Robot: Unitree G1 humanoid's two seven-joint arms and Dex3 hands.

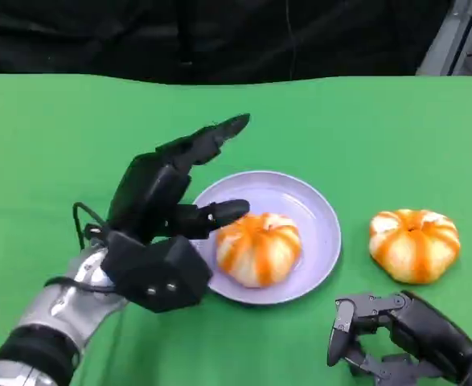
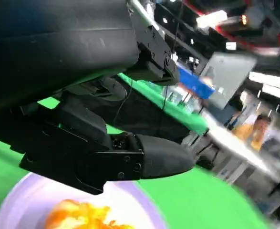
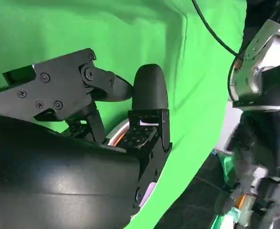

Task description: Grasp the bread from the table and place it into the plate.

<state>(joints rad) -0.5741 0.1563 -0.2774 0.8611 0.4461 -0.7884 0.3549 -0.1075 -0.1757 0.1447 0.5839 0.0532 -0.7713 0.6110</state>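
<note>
- Green cloth-covered worktop [image 1: 380, 129]: carries every item listed; a dark backdrop runs along its far edge.
- Round, shallow, pale lilac plate [image 1: 320, 211]: lies flat near the middle of the worktop, the set destination for the bread.
- Round pumpkin-shaped bread, cream with orange stripes [image 1: 258, 248]: rests inside the plate, toward its near-left part, free of any grip. Judged delivered, since it sits wholly within the rim.
- Second pumpkin-shaped bread of the same colouring [image 1: 414, 244]: sits on the bare worktop just right of the plate, apart from the rim, untouched. Judged the next piece to fetch, if both are meant.
- Left hand [image 1: 167, 213]: black, on a silver forearm, poised over the plate's left rim. Its fingers [image 1: 219, 135] are spread and hold nothing; one lower fingertip lies close beside the plated bread. The posture reads as a release.
- Right hand [image 1: 396, 334]: low at the near edge, below the second bread and apart from it, fingers curled inward around nothing, seemingly idle.
</note>
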